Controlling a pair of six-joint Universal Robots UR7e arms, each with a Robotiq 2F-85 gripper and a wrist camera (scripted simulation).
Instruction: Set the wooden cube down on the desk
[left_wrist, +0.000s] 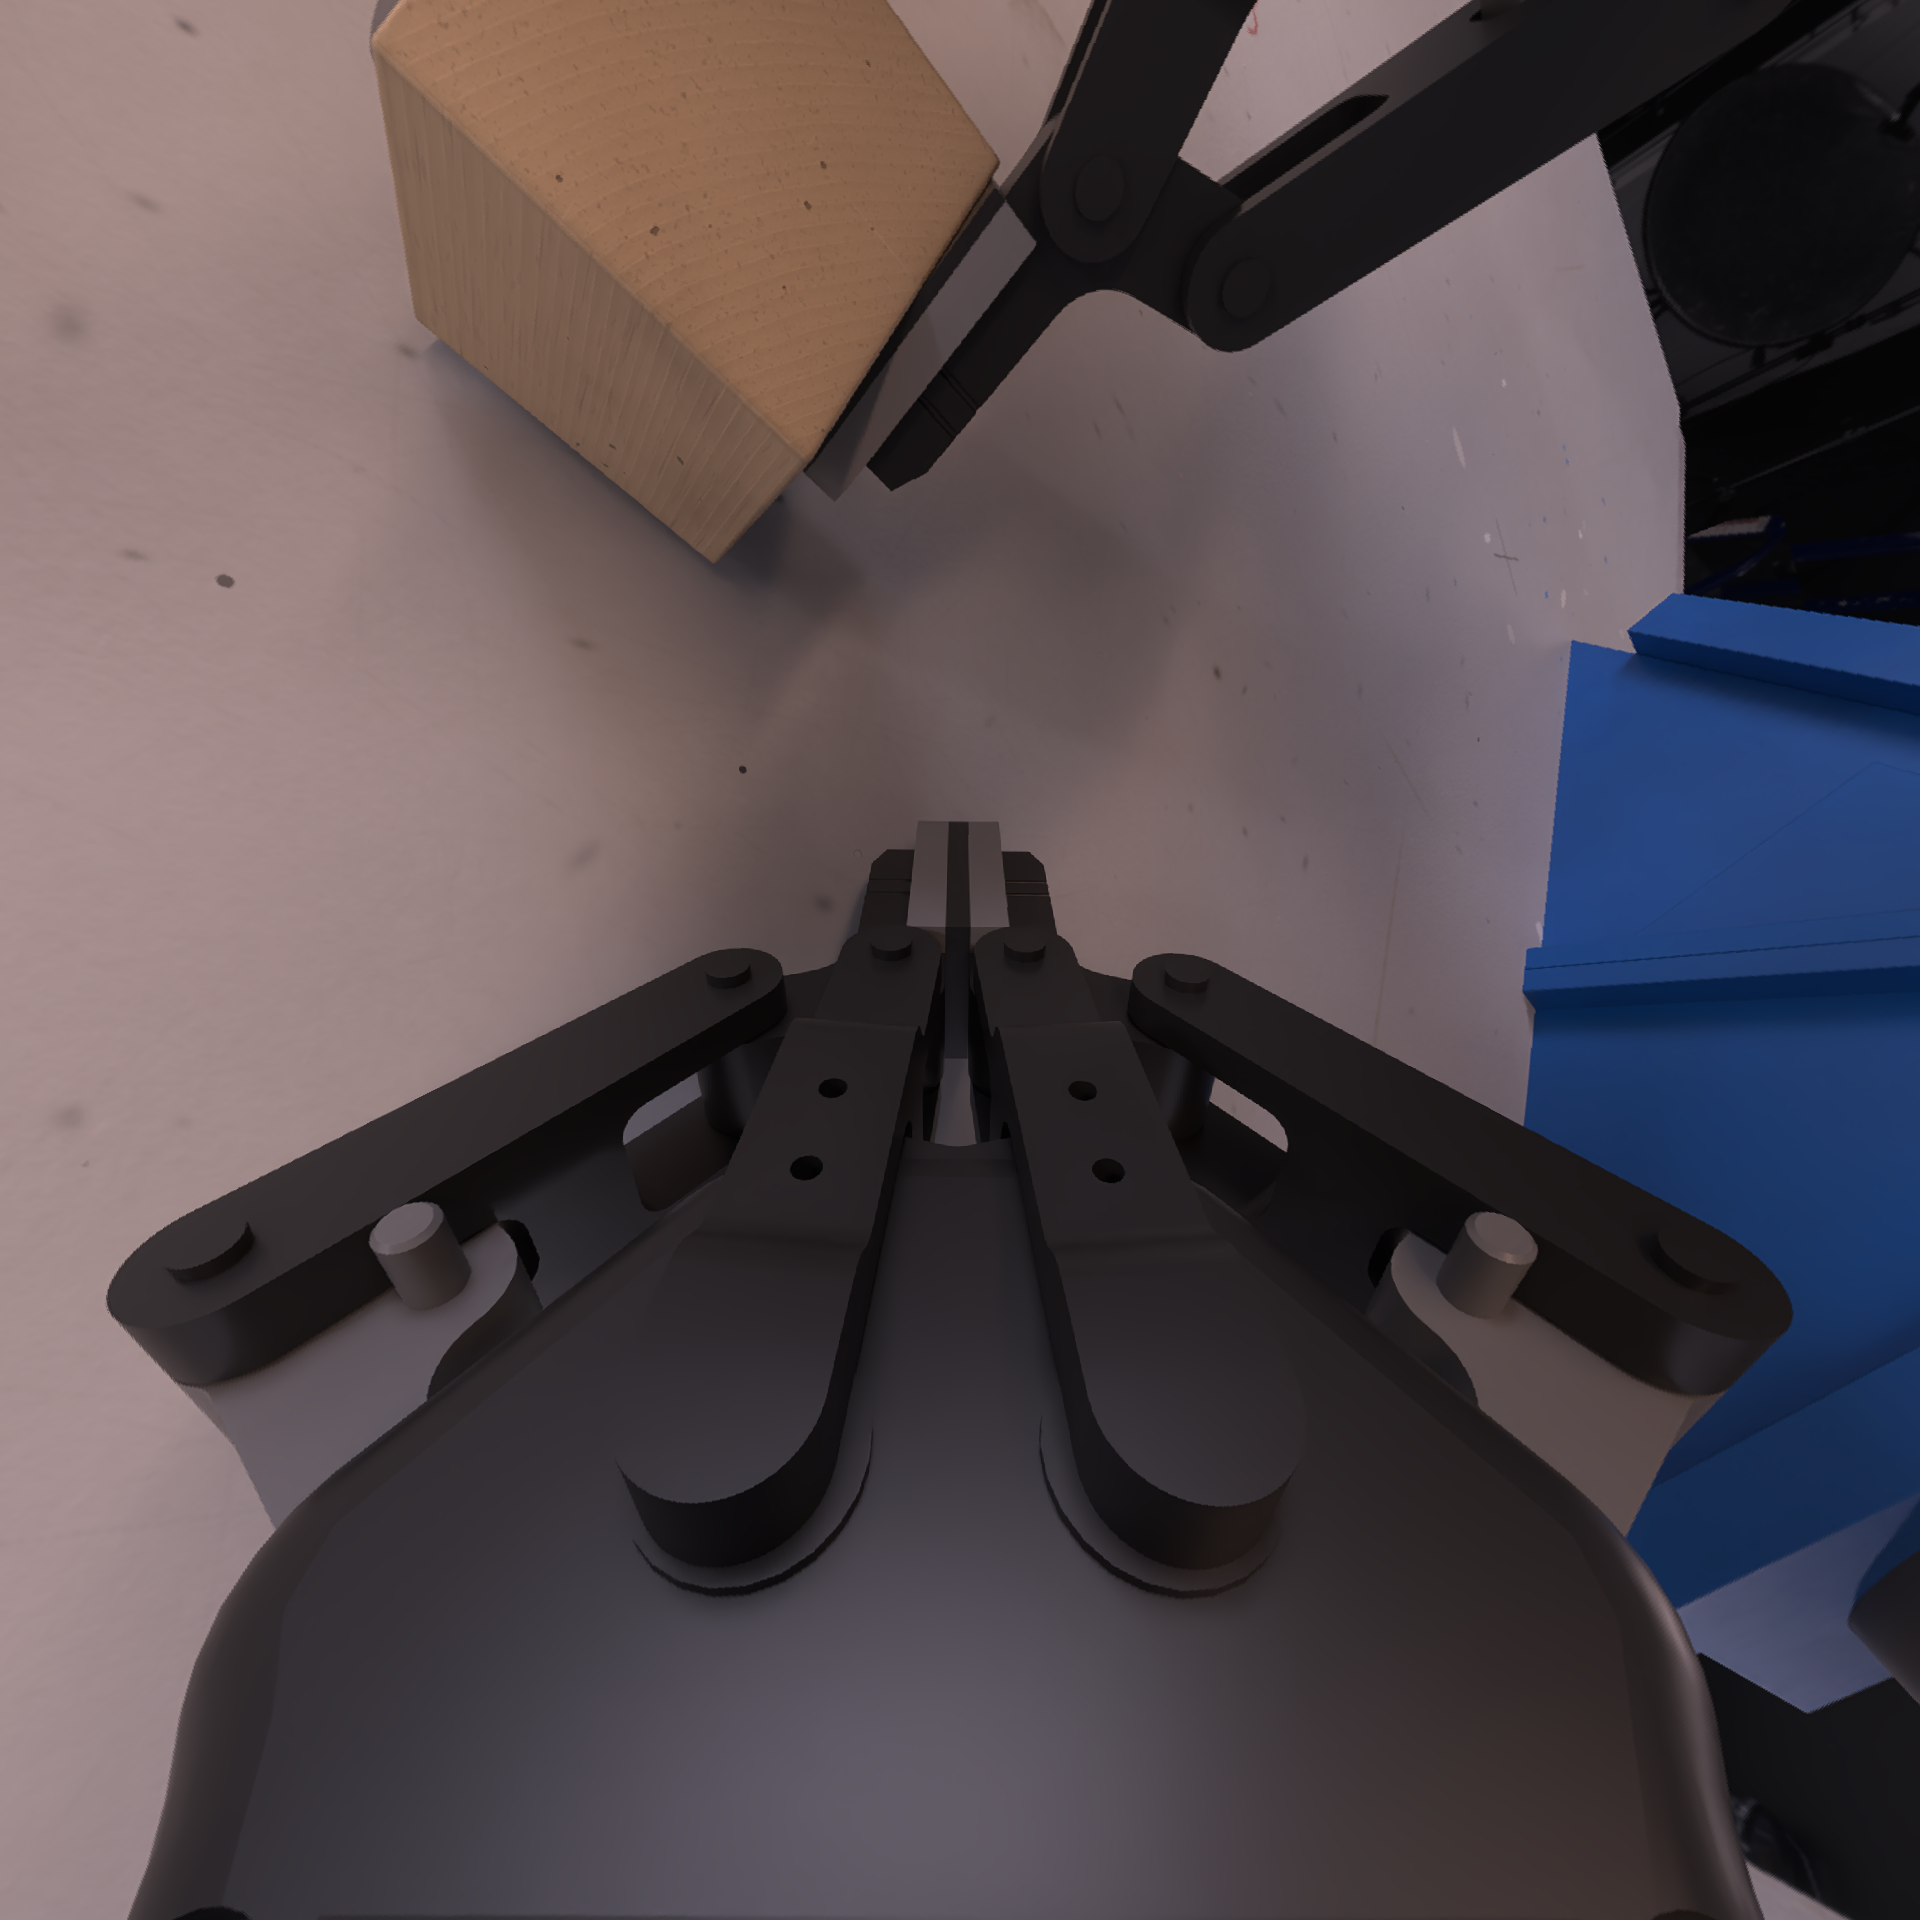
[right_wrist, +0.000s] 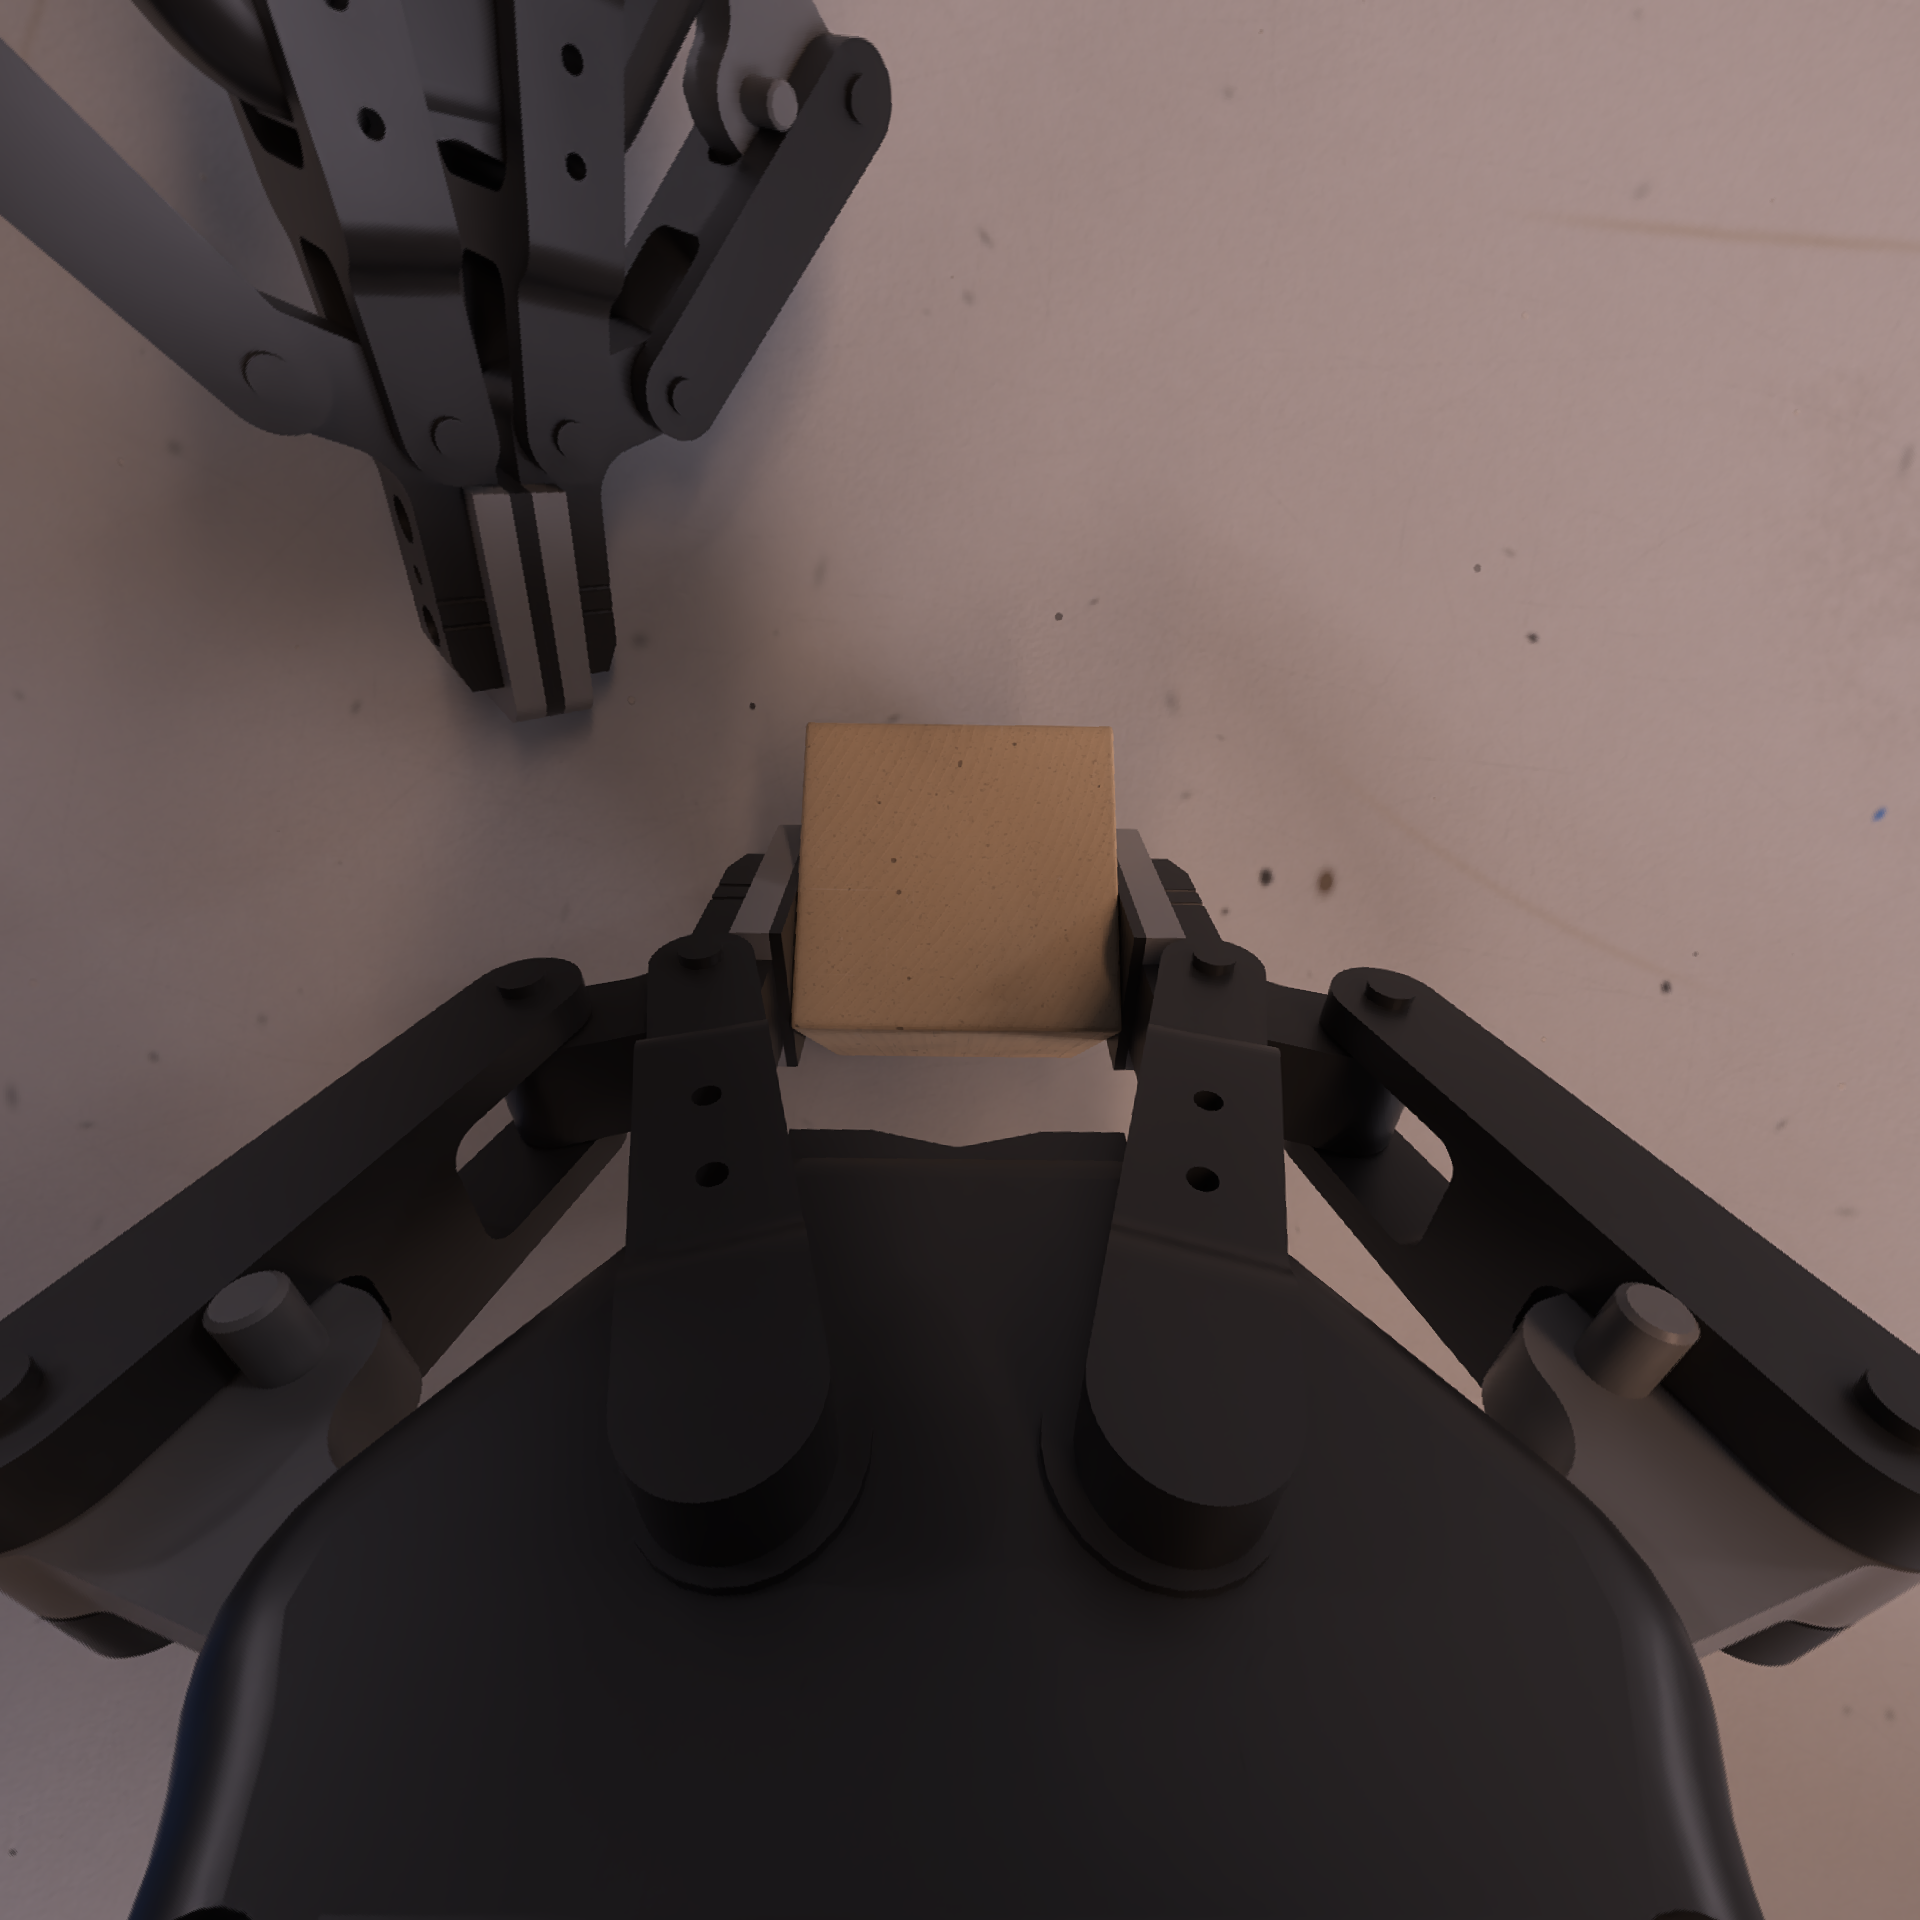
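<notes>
The wooden cube (right_wrist: 951, 894) is a light tan block held between the pads of my right gripper (right_wrist: 956, 914), which is shut on it just above the pale desk (right_wrist: 1455, 520). In the left wrist view the cube (left_wrist: 665, 260) shows at the top left, tilted, with one right finger (left_wrist: 935, 405) pressed on its side. My left gripper (left_wrist: 958, 873) is shut and empty over the bare desk (left_wrist: 312, 831), a short way from the cube. It also shows in the right wrist view (right_wrist: 535, 613) at the upper left.
A blue box-like object (left_wrist: 1725, 987) stands at the right edge of the left wrist view. The desk edge (left_wrist: 1673, 436) runs past it, with dark space beyond.
</notes>
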